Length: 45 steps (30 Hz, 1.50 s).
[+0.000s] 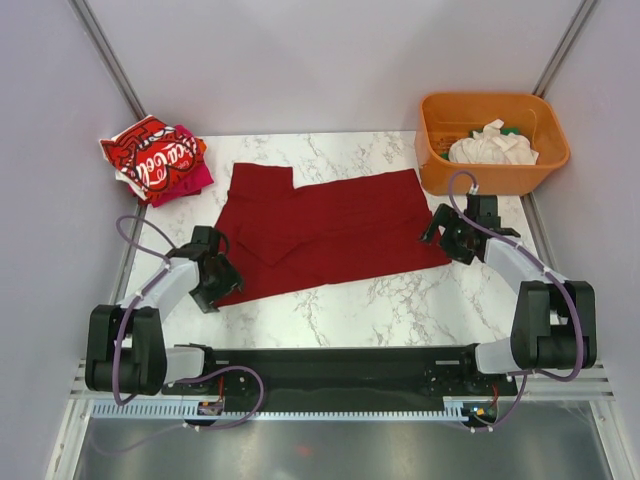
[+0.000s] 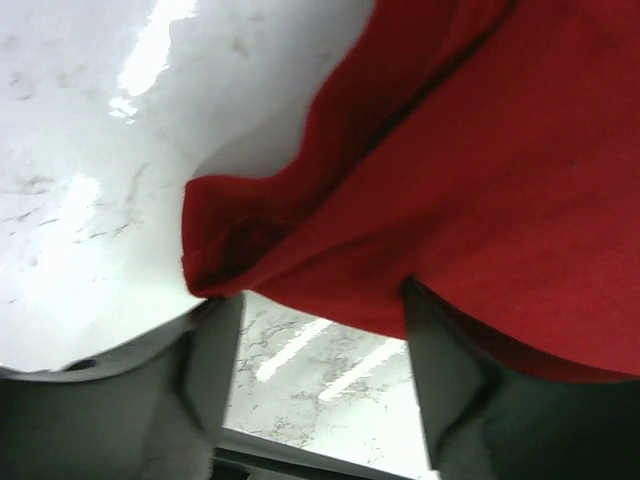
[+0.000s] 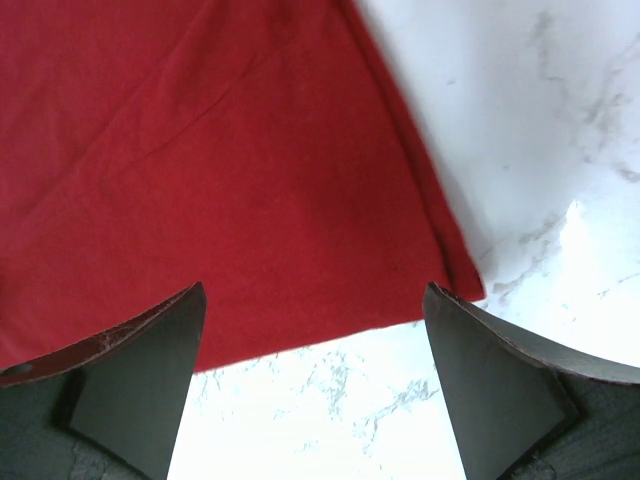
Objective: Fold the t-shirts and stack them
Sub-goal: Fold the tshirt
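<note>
— Left gripper (image 2: 312, 300) of mine: fingers apart, nothing pinched, set low at the near left corner of the dark red t-shirt (image 1: 320, 225). Right gripper (image 3: 315, 290): fingers wide, empty, over the near right corner.

— Where does the shirt lie?

— Middle of the table (image 1: 400, 300), spread out. A flap is doubled over on its left half. The near left corner is rumpled and curls up off the surface in my left wrist view.

— How will it handle?

— My guess: light, limp, no stiffness. Taken at one point it would sag and drag. Better to pinch both near hem corners together, with a finger slid under each edge. The right corner lies flat and thin, so it looks harder to get under. The bunched left one looks easier.

— Room to move?

— Bare tabletop between the shirt and my bases, enough to work nearward. Orange tub (image 1: 545, 170) sits near my right gripper on its far side, white t-shirt (image 1: 490, 148) inside; I'd mind it. Bright red lettered t-shirt (image 1: 150, 155) with the magenta t-shirt (image 1: 197, 180) touching it, far left corner, well apart from the work.
</note>
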Motion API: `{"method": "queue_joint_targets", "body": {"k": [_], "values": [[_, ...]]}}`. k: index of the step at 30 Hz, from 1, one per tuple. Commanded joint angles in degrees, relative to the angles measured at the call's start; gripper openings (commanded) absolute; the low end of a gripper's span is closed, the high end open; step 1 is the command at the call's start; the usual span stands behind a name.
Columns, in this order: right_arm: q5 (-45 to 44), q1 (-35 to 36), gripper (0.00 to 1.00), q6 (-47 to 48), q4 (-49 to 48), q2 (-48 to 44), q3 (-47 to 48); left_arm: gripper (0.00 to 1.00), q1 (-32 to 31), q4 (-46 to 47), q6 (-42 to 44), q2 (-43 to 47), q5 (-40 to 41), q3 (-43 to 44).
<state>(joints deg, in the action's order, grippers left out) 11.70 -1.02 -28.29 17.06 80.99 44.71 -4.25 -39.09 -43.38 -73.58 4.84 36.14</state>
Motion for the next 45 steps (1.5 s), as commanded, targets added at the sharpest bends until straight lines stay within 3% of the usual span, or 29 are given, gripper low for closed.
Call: {"method": "queue_joint_targets", "body": {"k": [1,4,7,10,16,19,20,22,23,28,36,42,43,45], "values": [[-0.9,-1.4,0.98,-3.2,-4.8,1.1,-2.2,0.67,0.2,5.2,-3.5,-0.4,2.8,-3.3],[-0.8,-1.5,0.96,-5.2,-6.2,3.0,-3.7,0.37,0.5,6.6,-3.6,-0.2,3.4,-3.4],[-1.9,-1.7,0.94,-5.7,-6.4,2.6,-5.8,0.21,1.1,6.6,-2.9,0.5,3.8,-3.0],[-3.9,-1.9,0.89,-6.0,-6.2,-1.7,-8.4,0.10,1.4,6.8,-2.9,0.7,3.5,-2.7],[-2.7,-1.9,0.68,-4.3,-5.7,-4.1,-11.2,0.08,1.8,8.0,-2.4,-0.8,1.9,-2.5],[-1.2,-1.9,0.35,-4.2,-5.7,-4.9,-13.2,0.07,2.5,7.9,-2.3,0.0,1.6,-2.4],[-1.1,-1.9,0.19,-4.1,-5.7,-5.5,-13.7,0.06,2.8,8.0,-2.3,0.6,1.0,-2.4],[-1.1,-1.9,0.03,-4.0,-5.4,-7.4,-14.6,0.05,4.2,7.9,-1.7,1.4,-0.7,-2.4],[-1.1,-2.1,0.00,-3.8,-5.1,-8.0,-14.8,0.03,4.2,7.7,-1.1,1.7,-2.9,-2.4],[-1.9,-3.5,0.00,-3.6,0.8,-13.7,-14.7,0.02,8.9,4.6,-2.1,7.7,-10.4,-3.2],[-4.6,-4.7,0.00,-8.3,12.6,-22.5,-12.6,0.04,10.0,-5.1,-5.8,19.6,-13.4,-1.2],[-3.7,-4.7,0.00,-9.7,19.8,-28.1,-11.9,0.14,9.8,-11.7,-6.9,26.6,-16.7,-0.5],[-4.1,-4.7,0.01,-10.1,21.2,-28.9,-11.6,0.23,9.9,-14.4,-6.2,27.5,-17.7,-0.5],[-4.5,-4.7,0.24,-10.3,24.8,-31.6,-10.0,0.33,9.9,-19.1,-5.2,30.7,-17.8,-0.2]]}}
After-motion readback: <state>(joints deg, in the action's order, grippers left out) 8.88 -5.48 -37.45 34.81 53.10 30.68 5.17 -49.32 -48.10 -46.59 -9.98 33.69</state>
